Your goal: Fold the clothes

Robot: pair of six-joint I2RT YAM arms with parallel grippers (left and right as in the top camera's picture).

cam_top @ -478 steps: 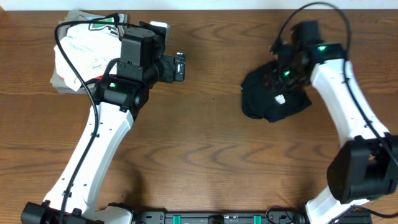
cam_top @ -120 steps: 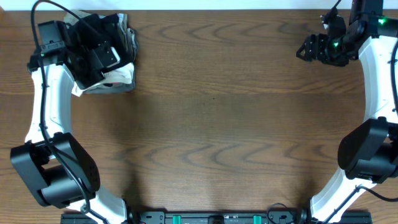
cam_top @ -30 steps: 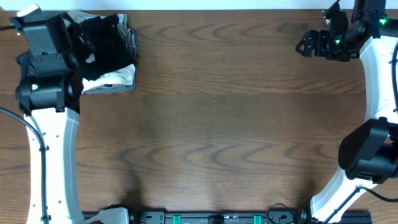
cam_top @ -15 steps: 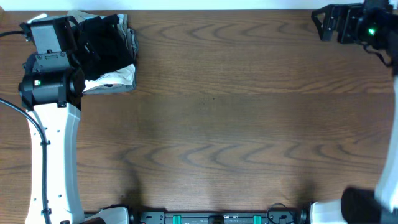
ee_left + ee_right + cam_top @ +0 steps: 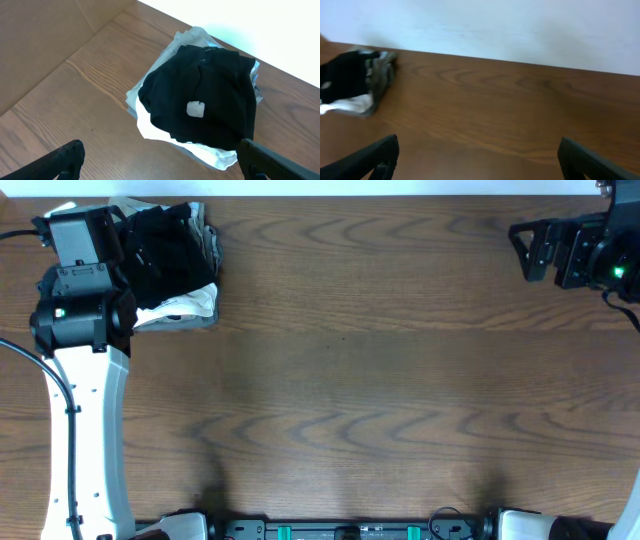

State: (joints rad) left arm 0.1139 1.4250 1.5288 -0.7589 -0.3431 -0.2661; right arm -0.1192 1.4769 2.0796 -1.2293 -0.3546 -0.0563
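Note:
The clothes, a black shirt (image 5: pixel 165 252) with a small white tag, lie folded on top of a pile at the table's far left corner. The left wrist view shows the shirt (image 5: pixel 210 85) just ahead of my left gripper (image 5: pixel 160 152), whose fingers stand wide apart and hold nothing. My right gripper (image 5: pixel 524 251) hovers at the far right of the table, open and empty, pointing left. From the right wrist view the shirt (image 5: pixel 342 75) is far off at the left, and the right gripper (image 5: pixel 477 147) has only bare wood between its fingers.
Under the shirt lie a white garment (image 5: pixel 210 152) and grey-olive garments (image 5: pixel 208 238). The pile sits against the table's back edge (image 5: pixel 350 195), with a white wall (image 5: pixel 520 25) beyond. The brown wooden table (image 5: pixel 340 380) stretches between the two arms.
My right arm has risen high above the table at the far right, its gripper still open. The left arm moved a good way across and rose a little. The pile has not moved.

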